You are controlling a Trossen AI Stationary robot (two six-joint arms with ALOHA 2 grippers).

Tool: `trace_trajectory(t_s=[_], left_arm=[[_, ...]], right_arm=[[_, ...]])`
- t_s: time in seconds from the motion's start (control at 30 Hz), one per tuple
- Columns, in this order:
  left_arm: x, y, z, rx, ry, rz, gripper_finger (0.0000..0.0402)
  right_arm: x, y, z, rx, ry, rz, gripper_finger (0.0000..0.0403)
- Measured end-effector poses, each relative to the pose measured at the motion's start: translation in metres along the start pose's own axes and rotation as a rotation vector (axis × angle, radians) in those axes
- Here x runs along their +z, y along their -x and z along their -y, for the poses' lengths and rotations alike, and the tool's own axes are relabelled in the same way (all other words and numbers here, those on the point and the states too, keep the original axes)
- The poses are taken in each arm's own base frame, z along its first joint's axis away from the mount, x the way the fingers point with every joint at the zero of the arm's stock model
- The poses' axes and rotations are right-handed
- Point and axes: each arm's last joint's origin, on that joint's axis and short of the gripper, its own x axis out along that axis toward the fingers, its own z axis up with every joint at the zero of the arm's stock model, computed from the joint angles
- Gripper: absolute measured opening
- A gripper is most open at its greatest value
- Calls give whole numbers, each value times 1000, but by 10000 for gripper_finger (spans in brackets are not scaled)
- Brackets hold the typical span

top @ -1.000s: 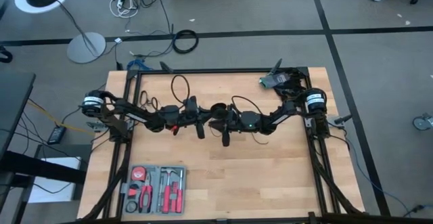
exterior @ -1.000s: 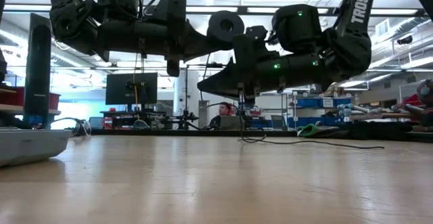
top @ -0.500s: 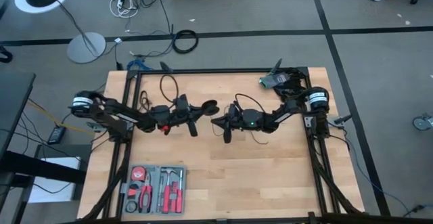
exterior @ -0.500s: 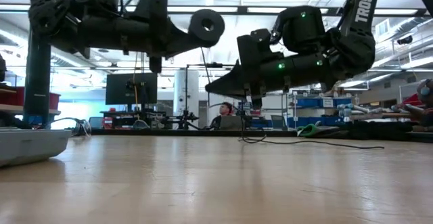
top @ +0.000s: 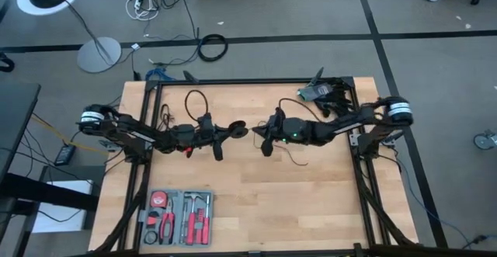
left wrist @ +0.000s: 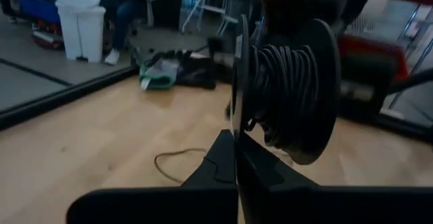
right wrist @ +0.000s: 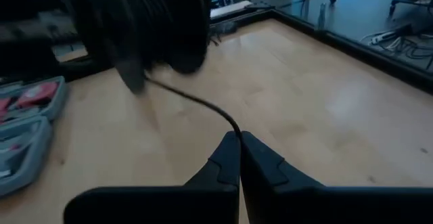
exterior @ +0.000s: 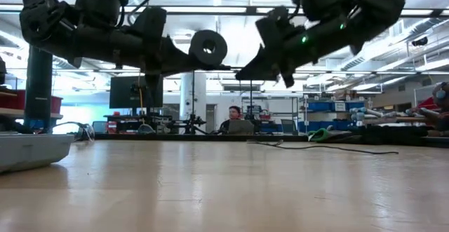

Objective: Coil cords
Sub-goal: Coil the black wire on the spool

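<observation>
Arms: the two grippers, touching a second ago, now stand apart above the table [top: 311, 203].
Left gripper [top: 233, 130]: pulled back away from the right one, carrying the cord spool [left wrist: 291, 92], jaws pressed together on its flange.
Right gripper [top: 257, 134]: jaws now pinched onto the cord [right wrist: 196, 102]; raised and tilted nose-down in the low view.
Right arm: its shoulder end swung outward, off the table's edge.

Item: round spool [top: 238, 129] at the tip of my left gripper [top: 233, 130], raised above mid-table, my right gripper [top: 260, 133] just beside it, cord [right wrist: 196, 102] running between. Item: tool case [top: 178, 217] on the table [top: 311, 203], well apart, nearer than my left gripper.
</observation>
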Motion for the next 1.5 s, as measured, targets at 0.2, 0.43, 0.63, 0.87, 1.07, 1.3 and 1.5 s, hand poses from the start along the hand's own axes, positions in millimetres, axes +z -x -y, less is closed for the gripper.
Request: trace_trajectory(t_s=[0.2,0.43,0.63,0.87,1.07,1.3,1.5], left_arm=[[-7,0,-2,17,-21,-70,0],[-8,-11,1,67,-84,-199,0],[1,-21,6,115,-129,-223,0],[7,-25,7,161,-140,-207,0],[10,-25,7,195,-125,-158,0],[18,-27,9,186,-100,-74,0],[19,-27,9,210,-123,-71,0]], right_arm=[[22,17,-1,16,-36,50,0],[25,14,-10,48,-11,52,0],[30,11,-16,64,10,71,1],[34,13,-22,89,31,112,10],[33,14,-27,110,56,113,35],[33,14,-26,107,71,109,61],[29,15,-29,81,143,88,61]])
